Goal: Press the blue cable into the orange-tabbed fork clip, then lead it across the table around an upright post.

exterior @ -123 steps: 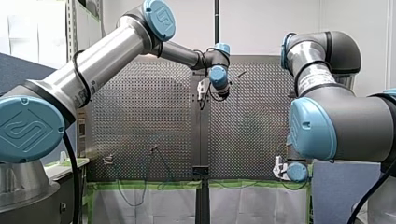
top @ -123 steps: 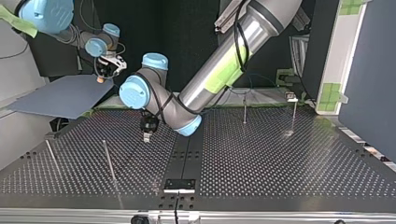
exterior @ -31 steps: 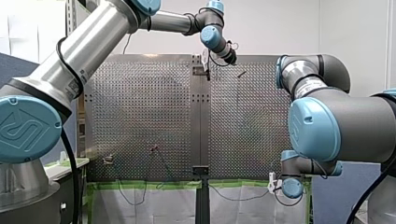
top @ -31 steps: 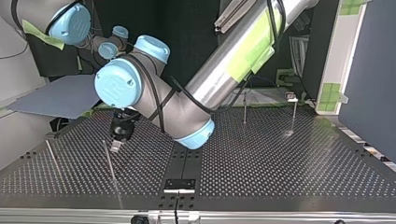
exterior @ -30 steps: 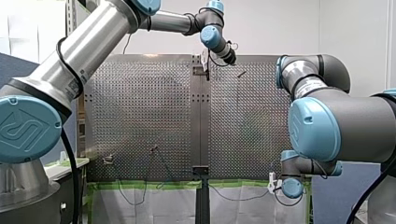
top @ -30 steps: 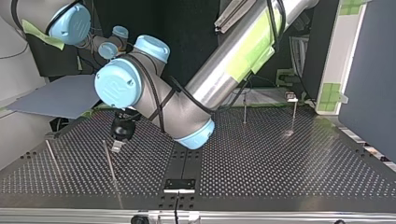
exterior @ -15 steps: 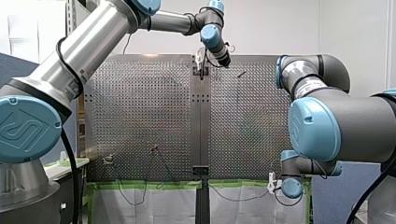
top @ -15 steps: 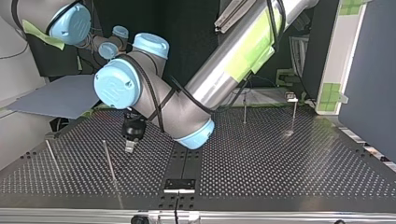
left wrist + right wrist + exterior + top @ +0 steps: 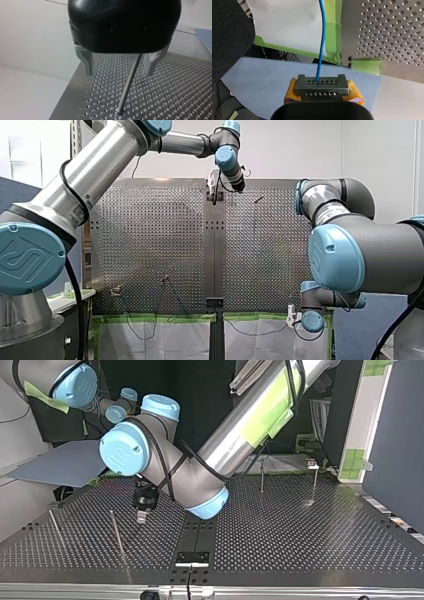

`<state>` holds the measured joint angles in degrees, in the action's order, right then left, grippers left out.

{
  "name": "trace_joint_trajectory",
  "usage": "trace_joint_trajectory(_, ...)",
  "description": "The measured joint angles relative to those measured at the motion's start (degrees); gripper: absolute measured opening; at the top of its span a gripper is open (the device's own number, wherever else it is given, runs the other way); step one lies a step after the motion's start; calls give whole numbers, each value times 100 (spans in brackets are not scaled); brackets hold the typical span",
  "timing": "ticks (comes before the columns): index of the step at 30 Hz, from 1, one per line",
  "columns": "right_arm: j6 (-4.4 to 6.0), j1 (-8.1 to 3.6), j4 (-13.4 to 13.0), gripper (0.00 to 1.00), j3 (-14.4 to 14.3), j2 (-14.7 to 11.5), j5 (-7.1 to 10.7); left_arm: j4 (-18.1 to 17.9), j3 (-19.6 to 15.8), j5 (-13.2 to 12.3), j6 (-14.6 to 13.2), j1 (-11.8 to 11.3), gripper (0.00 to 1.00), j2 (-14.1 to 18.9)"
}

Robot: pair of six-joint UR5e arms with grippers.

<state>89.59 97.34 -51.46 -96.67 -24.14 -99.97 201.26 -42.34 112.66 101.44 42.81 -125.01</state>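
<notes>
In the right wrist view my right gripper [image 9: 321, 86], with yellow pads, is shut on the blue cable [image 9: 321, 37], which runs straight ahead past the table's taped corner. The front view shows my right gripper [image 9: 290, 315] low at the table's near edge, with the cable [image 9: 250, 330] sagging below that edge. A small clip with a reddish tab [image 9: 164, 279] stands on the near part of the table. My left gripper [image 9: 119, 65] is open over the far side, and an upright post [image 9: 126, 87] stands ahead between its metal fingers [image 9: 87, 62]. In the top view my left gripper [image 9: 141, 516] hangs just beside a post [image 9: 117, 532].
More thin posts stand on the perforated table [image 9: 300, 535]: one at the top view's left [image 9: 56, 527] and two at its back right [image 9: 261, 477], [image 9: 315, 482]. Green tape [image 9: 364, 67] lines the table edge. A blue-grey board [image 9: 65, 462] lies off the table's corner.
My left gripper has swung toward the top view's right, away from the post, and turned a little. My right arm has stayed still, holding the cable.
</notes>
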Motion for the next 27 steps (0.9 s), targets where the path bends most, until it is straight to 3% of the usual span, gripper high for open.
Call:
trace_joint_trajectory(9,-1,0,0,0,1,-1,3,-23,0,-123,-86,16,100,0)
trace_joint_trajectory(27,7,0,8,0,1,-3,7,-18,0,-138,-120,34,100,1)
